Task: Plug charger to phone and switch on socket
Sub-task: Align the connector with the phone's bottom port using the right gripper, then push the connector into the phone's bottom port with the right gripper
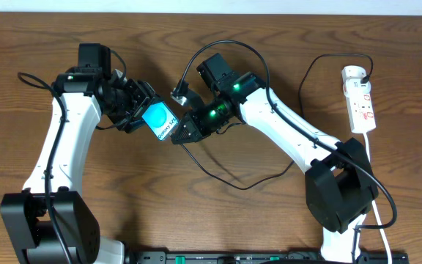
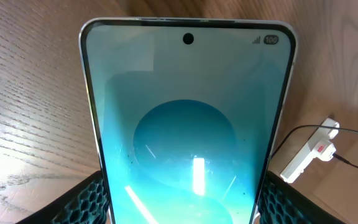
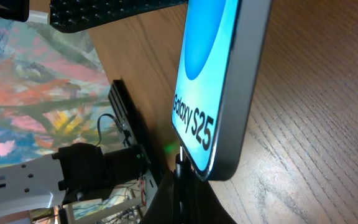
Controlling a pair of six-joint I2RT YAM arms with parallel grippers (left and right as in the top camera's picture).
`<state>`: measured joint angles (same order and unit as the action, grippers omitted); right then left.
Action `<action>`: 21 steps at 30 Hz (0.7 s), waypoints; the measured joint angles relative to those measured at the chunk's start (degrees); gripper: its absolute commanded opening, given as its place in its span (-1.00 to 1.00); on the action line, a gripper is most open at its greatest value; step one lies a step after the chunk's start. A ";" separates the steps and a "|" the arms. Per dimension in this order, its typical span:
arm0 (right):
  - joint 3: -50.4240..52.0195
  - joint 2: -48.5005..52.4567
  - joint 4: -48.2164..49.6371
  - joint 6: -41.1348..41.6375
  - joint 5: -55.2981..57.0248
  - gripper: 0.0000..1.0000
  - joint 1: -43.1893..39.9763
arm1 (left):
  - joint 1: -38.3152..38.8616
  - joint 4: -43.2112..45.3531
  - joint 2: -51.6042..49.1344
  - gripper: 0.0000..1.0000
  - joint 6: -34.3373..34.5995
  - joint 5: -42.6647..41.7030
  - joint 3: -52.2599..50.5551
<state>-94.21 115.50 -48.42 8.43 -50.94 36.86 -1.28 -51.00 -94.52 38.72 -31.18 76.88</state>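
Phone (image 1: 160, 119), cyan screen lit with a pale oval and "Galaxy S25" lettering at its lower end, held tilted over the brown wood-grain bench (image 1: 269, 29) in the left claw (image 1: 145, 111). The right claw (image 1: 187, 129), closed on the charger (image 1: 229, 182) tip, meets the phone's lower edge. The white socket (image 1: 360, 99) lies well apart, at far right.
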 measured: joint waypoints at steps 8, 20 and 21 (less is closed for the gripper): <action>0.00 0.00 0.02 0.17 0.37 -0.97 0.02 | 0.00 0.02 0.00 -0.86 0.00 -0.02 0.00; 0.07 -0.02 0.00 0.59 1.38 -0.98 0.02 | -0.02 0.04 0.00 -0.86 0.00 -0.02 0.00; 0.07 0.00 0.00 0.59 1.42 -0.97 0.02 | -0.02 0.07 0.00 -0.86 0.00 -0.02 0.00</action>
<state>-94.15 115.50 -48.42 9.02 -49.52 36.88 -1.30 -50.94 -94.52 38.72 -31.20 76.88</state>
